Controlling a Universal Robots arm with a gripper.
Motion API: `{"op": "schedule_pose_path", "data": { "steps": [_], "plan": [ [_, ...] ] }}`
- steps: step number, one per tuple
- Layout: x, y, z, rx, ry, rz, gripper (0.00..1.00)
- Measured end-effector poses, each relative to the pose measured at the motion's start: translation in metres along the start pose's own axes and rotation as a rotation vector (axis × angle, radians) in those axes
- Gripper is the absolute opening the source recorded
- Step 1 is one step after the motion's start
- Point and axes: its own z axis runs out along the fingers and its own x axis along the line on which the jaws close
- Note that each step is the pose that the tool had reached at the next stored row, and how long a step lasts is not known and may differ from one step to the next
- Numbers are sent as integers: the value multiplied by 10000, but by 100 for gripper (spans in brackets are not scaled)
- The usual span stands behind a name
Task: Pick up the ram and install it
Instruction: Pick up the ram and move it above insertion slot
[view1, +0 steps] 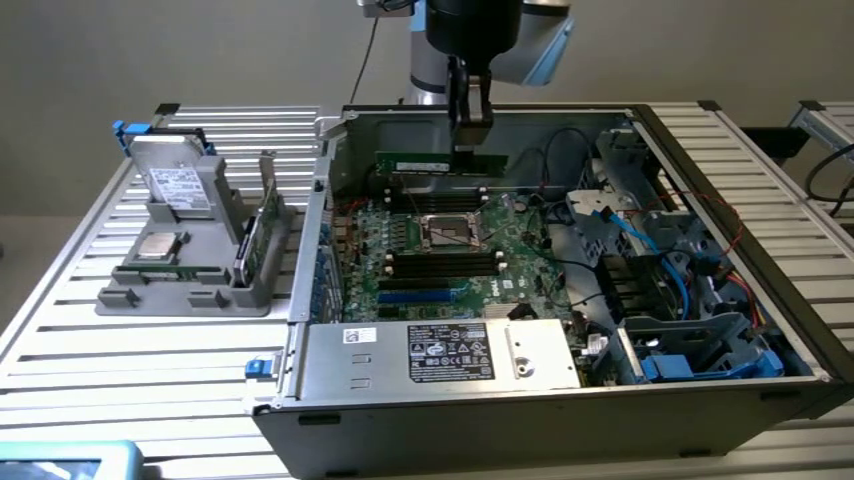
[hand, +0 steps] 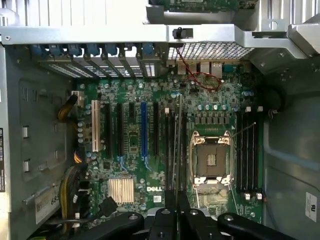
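Claw (view1: 470, 142) clamped on the long thin dark-green ram stick (view1: 430, 162), held above the black memory slots (view1: 441, 262) inside the open grey computer case (view1: 534, 420). Risk: a tilted or offset stick misses the slot and jams.

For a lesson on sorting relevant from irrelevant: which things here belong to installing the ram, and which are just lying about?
Part of the job:
- the ram, gripped by the end effector
- memory slots on the motherboard

Lying about:
- grey holder outside the case
- processor chip in that holder
- drive standing in it
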Motion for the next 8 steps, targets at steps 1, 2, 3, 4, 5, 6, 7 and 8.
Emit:
{"op": "schedule_pose_path", "data": {
  "steps": [1,2,3,4,5,6,7,8],
  "plan": [
    [-29,-4,8,0,3,-4,13],
    [-55,-10,17,0,11,-8,13],
    [-78,-16,27,1,16,-16,13],
    [-92,-27,37,2,20,-33,13],
    [-99,-35,45,5,20,-52,13],
    [-102,-43,53,10,18,-73,13],
    [-103,-50,60,16,17,-95,13],
    [-104,-58,66,19,17,-126,13]
  ]
}}
